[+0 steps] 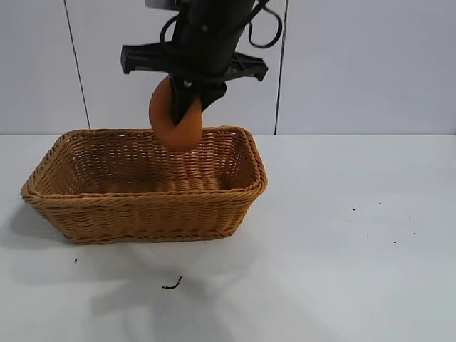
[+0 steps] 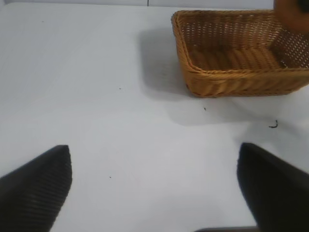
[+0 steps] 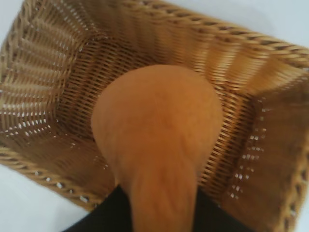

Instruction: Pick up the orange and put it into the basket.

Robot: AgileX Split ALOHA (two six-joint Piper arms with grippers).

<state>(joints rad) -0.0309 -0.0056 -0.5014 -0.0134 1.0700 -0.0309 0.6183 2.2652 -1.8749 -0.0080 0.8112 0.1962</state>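
white table (image 1: 342, 235), pale panelled wall (image 1: 356, 64)

The room is bright and evenly lit from overhead. The basket (image 1: 142, 187) throws a soft grey shadow onto the white surface (image 1: 342, 271) toward the lower left of the exterior frame. There is no harsh glare. In the right wrist view the orange (image 3: 159, 140) fills the middle, soft and out of focus, and the weave smears toward the edges.
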